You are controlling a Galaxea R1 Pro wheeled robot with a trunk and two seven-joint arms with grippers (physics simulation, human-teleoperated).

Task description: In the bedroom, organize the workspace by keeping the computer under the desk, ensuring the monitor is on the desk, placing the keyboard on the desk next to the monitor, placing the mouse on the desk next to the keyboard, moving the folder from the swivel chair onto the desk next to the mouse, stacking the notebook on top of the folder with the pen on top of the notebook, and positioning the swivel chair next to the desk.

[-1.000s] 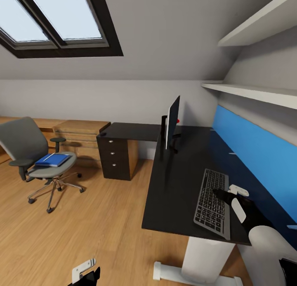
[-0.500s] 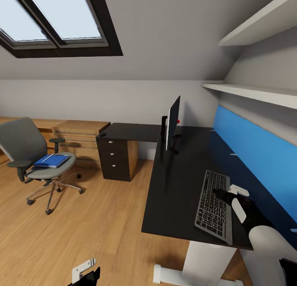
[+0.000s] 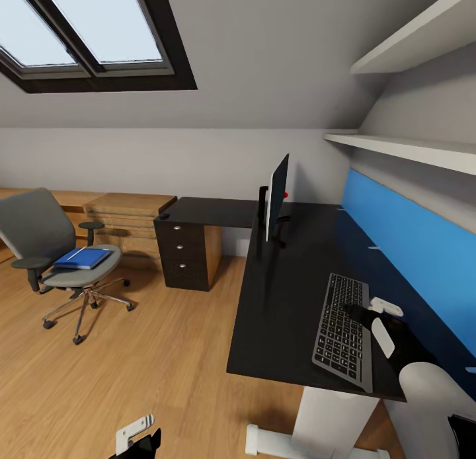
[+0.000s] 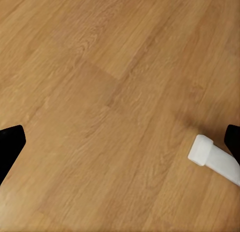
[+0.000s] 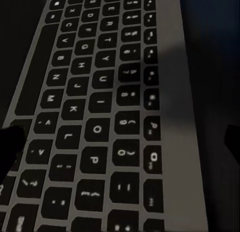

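Head view: the right tool point(image 3: 362, 311) is seen low over the keyboard point(image 3: 343, 327), at the keyboard's edge nearer the blue back panel point(image 3: 410, 247). The keyboard lies flat on the black table point(image 3: 284, 293), its long axis running from the front edge of the table toward the monitor point(image 3: 276, 196), which stands upright farther along the same top. One pale finger point(image 3: 385, 306) is shown just beside the keyboard on the panel side, one dark finger point(image 3: 354, 310) over the keys; the jaws are thus judged spread, nothing being held. The folder point(image 3: 83, 256) is shown on the seat of the swivel chair point(image 3: 46, 247), well apart from the table, across the wooden floor point(image 3: 145, 360). The left tool point(image 3: 135, 436) hangs low near the floor, nearer the chair than the right one is.

Left wrist view: bare floor point(image 4: 110, 101) is shown between two dark finger tips at opposite edges of the picture, so the left tool is judged open and empty. A white foot of the table point(image 4: 215, 159) is seen near one tip.

Right wrist view: the keyboard point(image 5: 100, 117) is seen close under the tool, its rows running away along the line of sight. Dark finger tips appear at either side, apart. The coming move is judged to turn on whether the tool is to draw away from the keyboard, which looks set in place.
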